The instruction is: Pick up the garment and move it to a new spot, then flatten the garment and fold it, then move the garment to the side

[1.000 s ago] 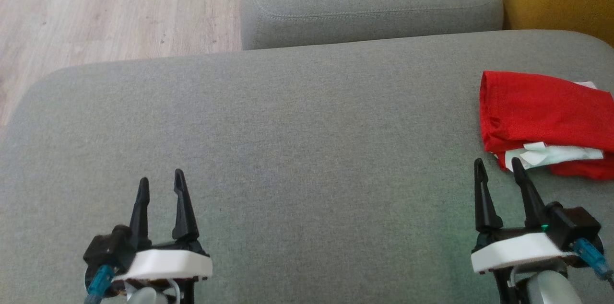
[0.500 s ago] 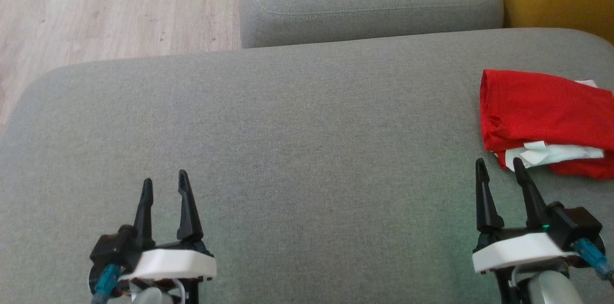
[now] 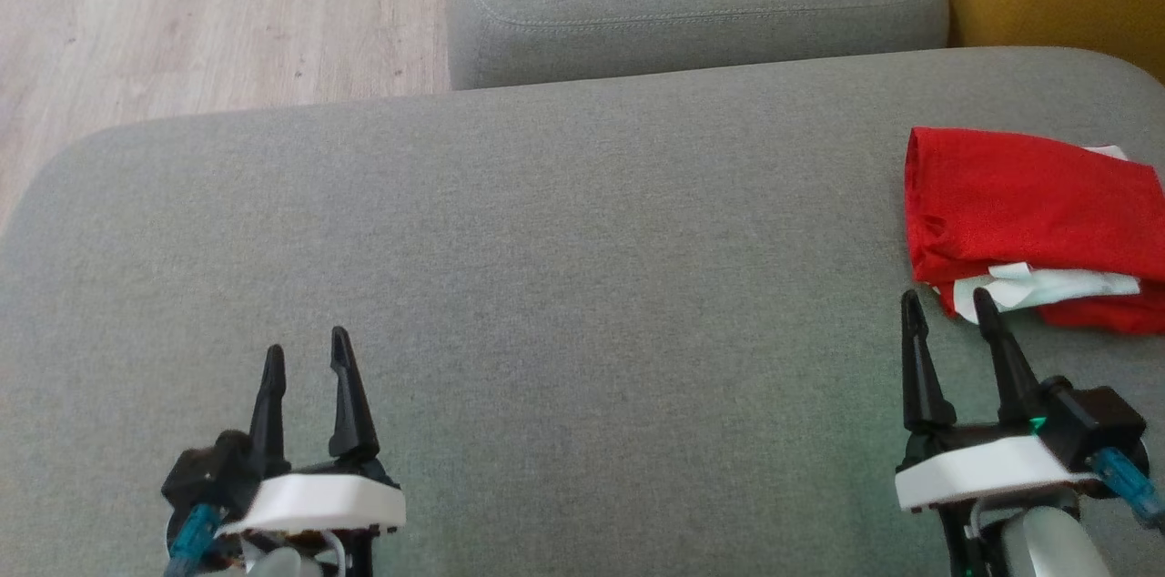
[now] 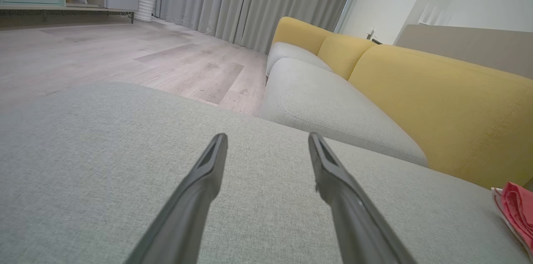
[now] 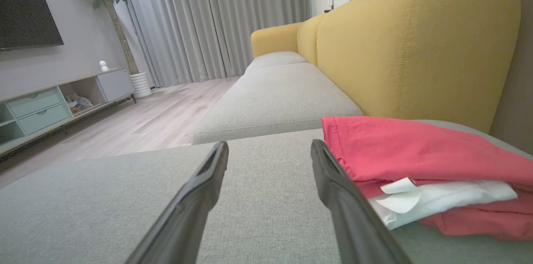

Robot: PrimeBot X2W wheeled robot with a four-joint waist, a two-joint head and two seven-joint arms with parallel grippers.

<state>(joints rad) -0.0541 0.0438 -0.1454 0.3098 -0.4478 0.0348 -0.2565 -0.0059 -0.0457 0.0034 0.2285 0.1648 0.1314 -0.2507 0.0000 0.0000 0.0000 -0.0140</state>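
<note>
The garment (image 3: 1028, 204) is bright red and folded into a rough, slightly lumpy rectangle. A crumpled white layer pokes out between the red layers along the edge nearest the robot. It lies on the grey seat cushion (image 3: 564, 240), just ahead of the right gripper (image 3: 945, 297) and off to that gripper's right. The tip of the gripper's outer finger sits right at the white edge, though I cannot tell whether it touches. The right gripper's fingers stand apart with nothing between them, the cloth outside them. The left gripper (image 3: 307, 342) is also spread and empty, with the garment well apart from it, far to its right.
</note>
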